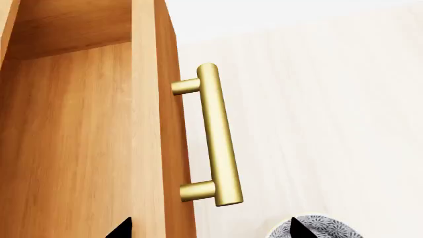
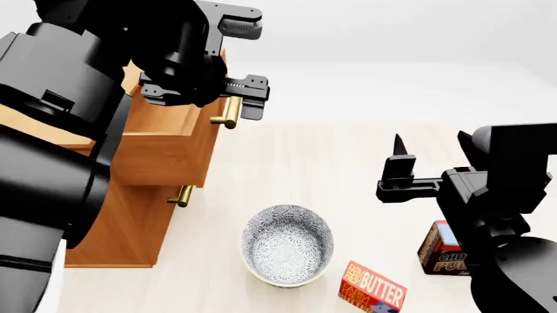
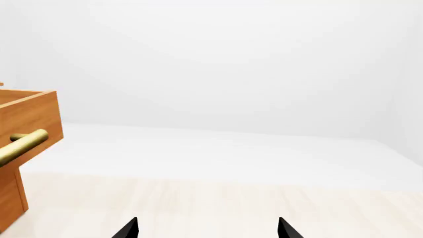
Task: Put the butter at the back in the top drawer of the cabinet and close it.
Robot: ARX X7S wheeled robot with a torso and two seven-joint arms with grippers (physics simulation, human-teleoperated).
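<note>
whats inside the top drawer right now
The top drawer is pulled out, and the left wrist view shows only bare wood inside. The left arm covers most of it from the head camera.

Top drawer (image 2: pixel 165 147) stands pulled out, its inside open from above. Left gripper (image 2: pixel 248 98) crowds its handle (image 2: pixel 228 112). Bowl (image 2: pixel 287 244) sits between cabinet (image 2: pixel 122 222) and butter (image 2: pixel 374 289); bare tabletop (image 2: pixel 331 156) beyond.

- The butter (image 2: pixel 372 289) runs off the head view's bottom edge; its lower print is cut away.
- The pudding box (image 2: pixel 444 250) is half hidden behind the right arm.
- The top drawer (image 2: pixel 165 147) interior is covered by the left arm.
- Each wrist view shows only fingertips: left gripper (image 1: pixel 210 229), right gripper (image 3: pixel 208 228).
</note>
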